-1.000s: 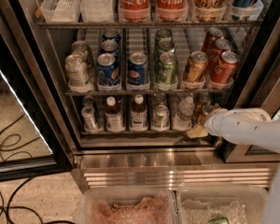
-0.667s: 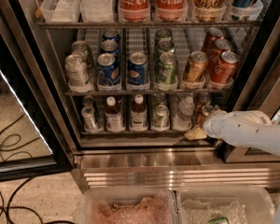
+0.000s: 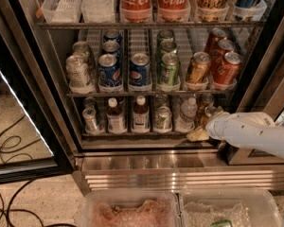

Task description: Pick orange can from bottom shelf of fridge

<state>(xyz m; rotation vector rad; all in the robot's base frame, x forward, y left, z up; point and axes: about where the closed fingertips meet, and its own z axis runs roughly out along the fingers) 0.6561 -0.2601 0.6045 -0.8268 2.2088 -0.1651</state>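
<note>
The fridge (image 3: 262, 56) stands open, with wire racks of drinks. On the bottom shelf (image 3: 132, 135), at its right end, a small orange-copper can (image 3: 208, 112) stands in the front of its lane. It is partly hidden by my arm. My gripper (image 3: 199, 134) reaches in from the right on a white arm. It sits at the shelf's front rail, just below and left of the orange can. I cannot tell whether it touches the can.
Two brown bottles (image 3: 140, 112), silver cans (image 3: 163, 118) and a clear bottle (image 3: 186, 113) fill the bottom shelf to the left. The rack above holds a gold-amber can (image 3: 198, 67) and red-orange cans (image 3: 226, 67). The glass door (image 3: 19, 103) hangs open at the left. Clear bins (image 3: 180, 197) stand below.
</note>
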